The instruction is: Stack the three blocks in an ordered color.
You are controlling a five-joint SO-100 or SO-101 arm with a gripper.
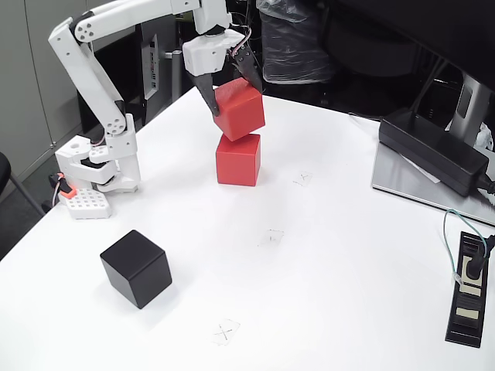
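Red cube (240,110) sits clamped in our gripper (234,99), tilted, touching the second red cube (238,159) directly below. Black cube (136,268) lies well apart, lower left of the gripper. We judge them light, stiff, matte; grasp flat opposite sides.

My gripper (234,99) covers the upper left and back of the tilted red cube (241,110), so I cannot tell how far my fingers reach. That cube hides a small back part of the lower red cube's (237,161) top. My upper arm (147,11) runs past the picture's top edge.
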